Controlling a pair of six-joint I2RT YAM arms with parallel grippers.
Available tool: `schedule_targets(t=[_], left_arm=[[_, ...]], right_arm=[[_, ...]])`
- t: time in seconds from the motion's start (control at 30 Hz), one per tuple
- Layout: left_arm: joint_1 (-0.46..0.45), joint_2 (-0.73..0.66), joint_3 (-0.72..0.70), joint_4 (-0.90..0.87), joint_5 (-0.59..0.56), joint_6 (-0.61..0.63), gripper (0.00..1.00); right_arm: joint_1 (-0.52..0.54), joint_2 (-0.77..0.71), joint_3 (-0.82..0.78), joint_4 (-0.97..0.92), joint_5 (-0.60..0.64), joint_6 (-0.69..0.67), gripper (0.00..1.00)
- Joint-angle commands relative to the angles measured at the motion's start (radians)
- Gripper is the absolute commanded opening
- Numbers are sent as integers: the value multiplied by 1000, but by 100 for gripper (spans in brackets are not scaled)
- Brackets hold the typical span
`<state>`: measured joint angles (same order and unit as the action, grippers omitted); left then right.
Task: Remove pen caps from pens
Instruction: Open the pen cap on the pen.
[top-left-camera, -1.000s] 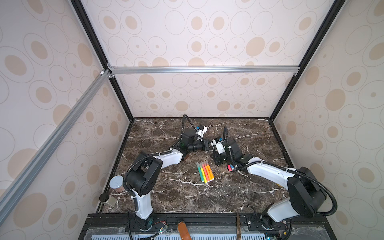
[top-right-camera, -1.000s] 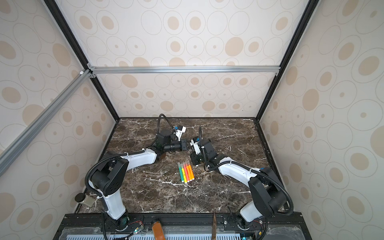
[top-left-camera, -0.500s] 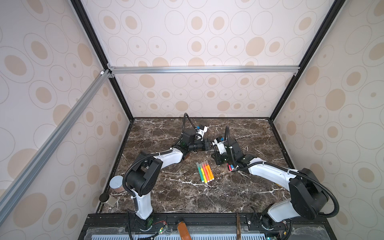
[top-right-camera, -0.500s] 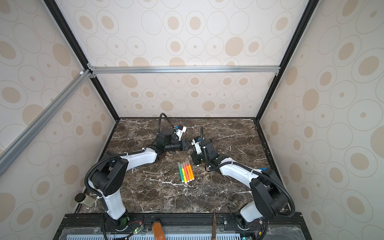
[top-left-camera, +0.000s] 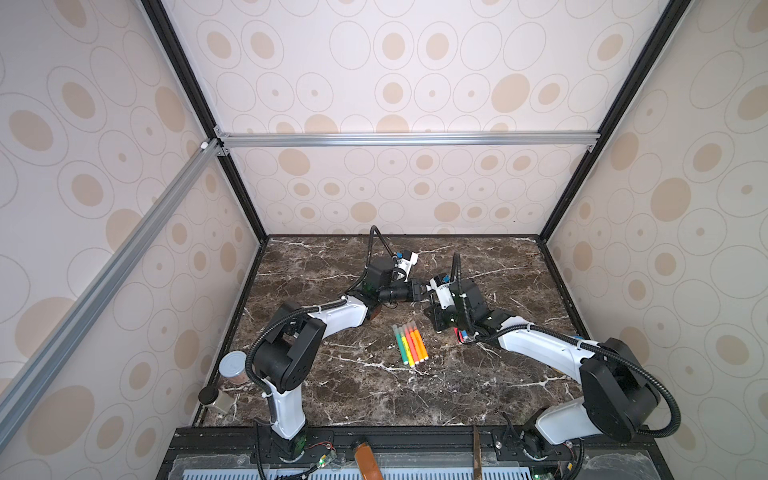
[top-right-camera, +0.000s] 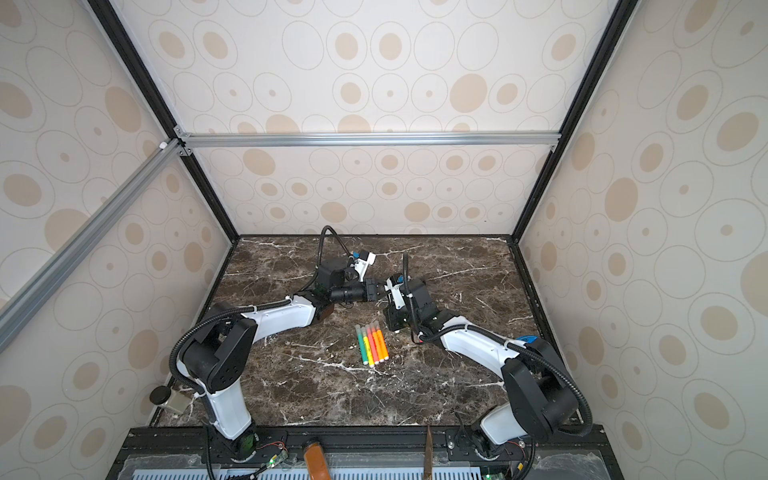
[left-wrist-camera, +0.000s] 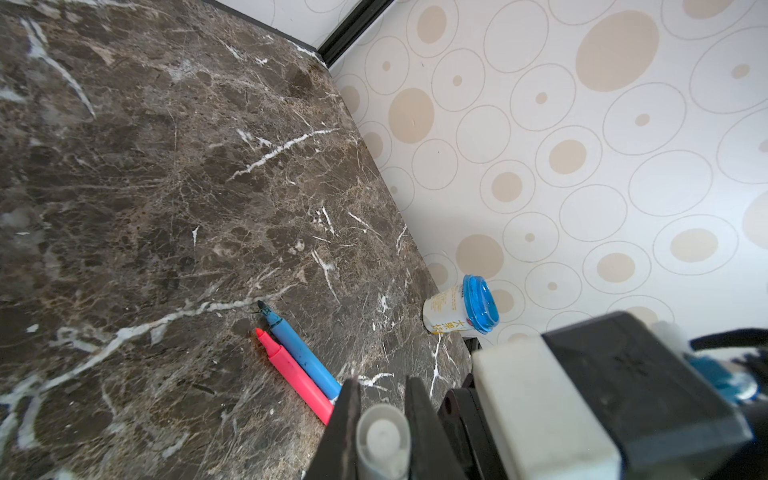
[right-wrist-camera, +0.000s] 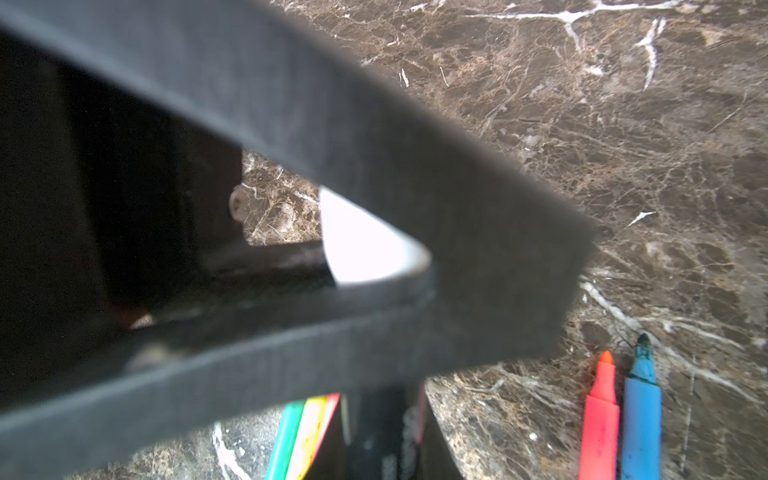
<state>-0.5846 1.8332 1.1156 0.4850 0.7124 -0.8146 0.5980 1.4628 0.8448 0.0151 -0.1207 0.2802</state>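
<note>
My left gripper (left-wrist-camera: 381, 380) is shut on a pale grey pen cap (left-wrist-camera: 382, 438), seen end-on between its black fingers. It meets my right gripper (top-left-camera: 432, 309) above mid-table, in both top views. In the right wrist view the left gripper's fingers block most of the picture. The right gripper (right-wrist-camera: 380, 415) is shut on a dark pen (right-wrist-camera: 374, 440). Several pens (top-left-camera: 410, 345), green, yellow, red and orange, lie side by side with pale caps (top-left-camera: 405, 329) on their far ends. An uncapped pink pen (left-wrist-camera: 291, 370) and blue pen (left-wrist-camera: 299, 351) lie beside each other under the right arm.
A blue-lidded cup (left-wrist-camera: 461, 307) lies at the table's right edge by the wall. Beyond the left edge stand a can (top-left-camera: 232, 365) and a small jar (top-left-camera: 210, 397). A brown bottle (top-left-camera: 365, 457) rests on the front rail.
My left gripper has barely moved, already up at the right gripper, and still pinches the cap. The right arm has barely shifted. The pens on the table lie as before.
</note>
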Motion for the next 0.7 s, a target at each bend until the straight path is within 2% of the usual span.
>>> schedule_targets(t=[0.0, 0.13, 0.37, 0.53, 0.67], left_arm=[[-1, -8, 26, 1, -12, 15, 13], [-1, -12, 23, 6, -9, 19, 0], [14, -38, 48, -84, -42, 99, 0], [81, -39, 88, -116, -41, 125, 0], [134, -17, 178, -186, -51, 168, 0]], right_arm=[[-15, -25, -14, 18, 13, 18, 0], [-33, -32, -29, 31, -9, 33, 0], [-41, -40, -71, 26, -70, 4, 0], [-37, -72, -134, 27, -187, -43, 0], [-24, -116, -179, 0, -206, -67, 0]])
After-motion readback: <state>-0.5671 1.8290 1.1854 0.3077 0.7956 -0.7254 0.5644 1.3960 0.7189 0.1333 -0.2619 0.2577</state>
